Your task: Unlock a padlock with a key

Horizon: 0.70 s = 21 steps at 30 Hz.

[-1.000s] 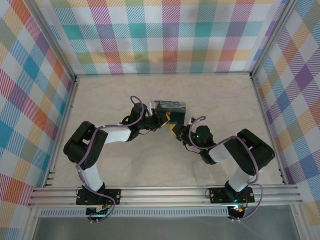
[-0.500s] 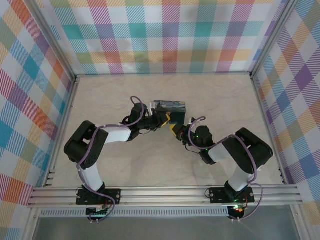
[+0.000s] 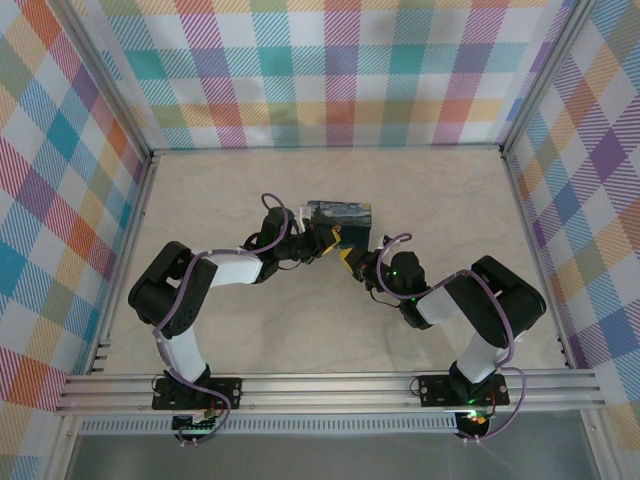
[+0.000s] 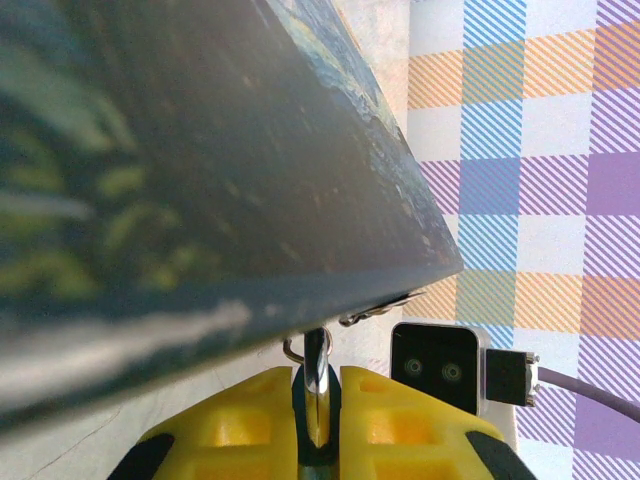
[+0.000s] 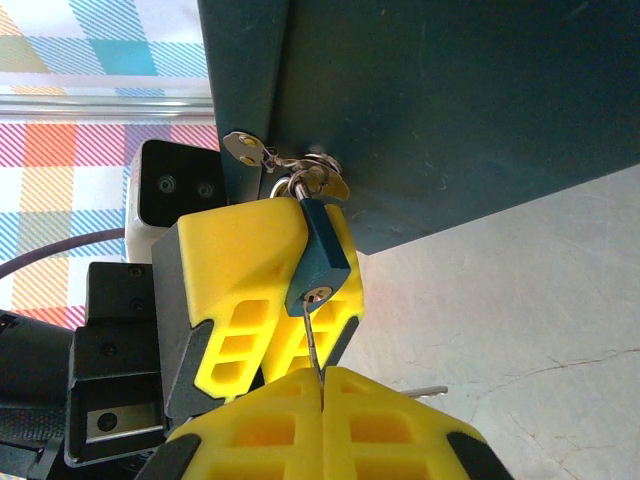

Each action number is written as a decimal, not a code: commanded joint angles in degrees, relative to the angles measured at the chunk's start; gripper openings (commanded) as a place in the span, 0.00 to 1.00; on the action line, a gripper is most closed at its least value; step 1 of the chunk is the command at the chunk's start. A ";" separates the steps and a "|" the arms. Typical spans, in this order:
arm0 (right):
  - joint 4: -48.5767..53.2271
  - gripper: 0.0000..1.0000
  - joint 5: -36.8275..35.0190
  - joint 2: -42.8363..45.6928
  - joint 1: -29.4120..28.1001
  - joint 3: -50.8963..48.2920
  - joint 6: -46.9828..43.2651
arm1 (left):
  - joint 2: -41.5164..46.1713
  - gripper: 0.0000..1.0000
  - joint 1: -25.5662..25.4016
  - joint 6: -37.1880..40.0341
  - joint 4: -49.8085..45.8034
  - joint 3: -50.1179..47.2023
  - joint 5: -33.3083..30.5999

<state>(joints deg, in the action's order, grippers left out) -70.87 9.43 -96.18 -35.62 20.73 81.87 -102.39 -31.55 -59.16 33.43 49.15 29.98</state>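
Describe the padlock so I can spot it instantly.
Find the dark painted box in the middle of the table. On its near side a metal hasp sticks out, and the padlock hangs from it beside a yellow finger of the left gripper. It is the small dark teal block with a thin silver key in its keyhole.

Bright, even lighting, faint soft shadows, box (image 4: 200, 150) blurred up close
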 commanded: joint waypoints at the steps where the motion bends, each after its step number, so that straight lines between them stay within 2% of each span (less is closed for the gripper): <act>1: -1.48 0.00 -0.43 0.16 0.02 1.11 -0.85 | -0.18 0.03 0.61 -0.70 3.83 -0.44 1.09; 21: -0.15 0.00 0.00 -0.06 0.20 1.25 -1.18 | 0.10 0.03 0.61 -0.76 3.92 -0.19 1.15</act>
<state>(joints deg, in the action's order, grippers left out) -70.24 9.47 -96.18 -35.59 21.10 81.82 -102.39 -31.40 -59.20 33.65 49.10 30.00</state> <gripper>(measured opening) 0.055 0.118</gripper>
